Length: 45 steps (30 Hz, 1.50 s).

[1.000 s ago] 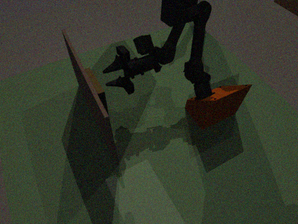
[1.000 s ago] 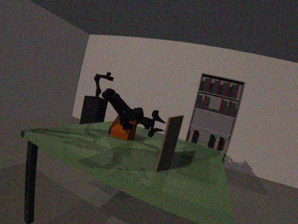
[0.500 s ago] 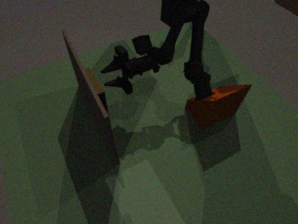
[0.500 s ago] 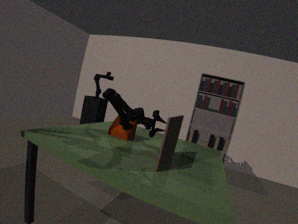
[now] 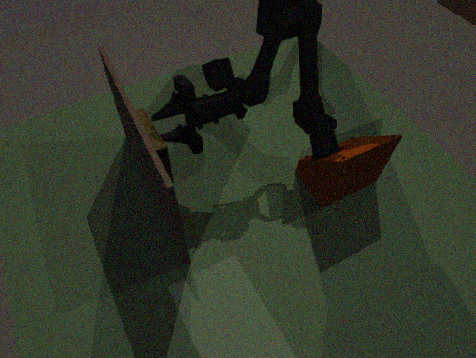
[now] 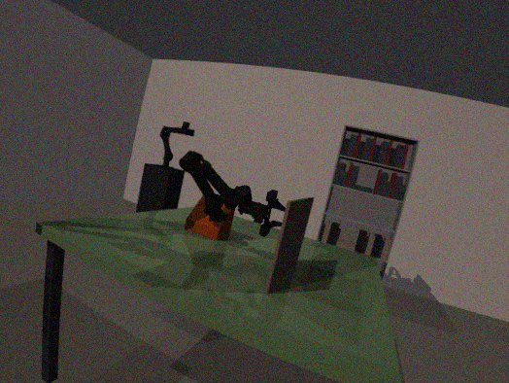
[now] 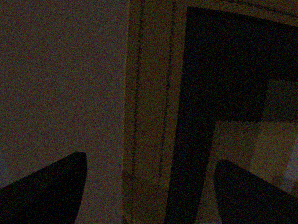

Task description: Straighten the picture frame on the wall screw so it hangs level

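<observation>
The picture frame (image 5: 146, 123) (image 7: 152, 100) is yellow-brown with a dark inner border. It hangs on the front of the upright wall panel (image 5: 159, 165) (image 6: 291, 243) (image 7: 65, 75). In the wrist view its left bar runs nearly upright and its top bar slopes down to the right; the view's angle keeps me from telling its exact tilt. My gripper (image 5: 159, 128) (image 6: 282, 217) (image 7: 151, 167) is open, its tips close to the frame. In the wrist view the left bar lies between the fingers, with gaps on both sides. The screw and notched strip are hidden.
The arm's orange base block (image 5: 350, 173) (image 6: 209, 226) stands on the green table (image 5: 400, 291) (image 6: 340, 330), across from the panel. Behind the table are a bookshelf (image 6: 366, 209) and a dark pedestal (image 6: 159, 190) bearing another arm (image 6: 166, 146).
</observation>
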### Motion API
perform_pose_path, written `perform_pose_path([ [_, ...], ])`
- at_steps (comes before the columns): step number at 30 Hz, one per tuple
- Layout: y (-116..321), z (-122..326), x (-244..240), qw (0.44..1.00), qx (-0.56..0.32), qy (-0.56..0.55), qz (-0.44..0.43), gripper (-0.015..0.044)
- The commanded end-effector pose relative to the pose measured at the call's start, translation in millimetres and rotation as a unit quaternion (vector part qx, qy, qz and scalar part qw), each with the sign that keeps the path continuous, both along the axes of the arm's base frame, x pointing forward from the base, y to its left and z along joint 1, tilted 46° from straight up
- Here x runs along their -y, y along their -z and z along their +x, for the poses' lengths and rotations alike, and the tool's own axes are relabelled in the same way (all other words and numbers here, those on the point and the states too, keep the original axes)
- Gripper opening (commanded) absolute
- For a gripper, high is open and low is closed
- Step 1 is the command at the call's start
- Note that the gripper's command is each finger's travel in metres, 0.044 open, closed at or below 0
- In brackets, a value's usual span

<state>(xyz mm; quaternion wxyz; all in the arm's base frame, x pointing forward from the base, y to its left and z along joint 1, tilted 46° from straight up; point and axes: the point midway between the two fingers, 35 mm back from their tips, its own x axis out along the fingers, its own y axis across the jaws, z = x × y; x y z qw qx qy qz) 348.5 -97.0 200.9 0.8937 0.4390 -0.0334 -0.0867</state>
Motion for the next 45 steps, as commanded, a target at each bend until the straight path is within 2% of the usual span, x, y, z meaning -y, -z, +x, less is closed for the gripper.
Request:
perform_pose_path([
  [1,-3.6,7.2,0.7,1.0,0.005,0.0,-0.003,0.026],
  [45,-3.9,13.1,1.7,1.0,0.005,0.0,-0.003,0.026],
])
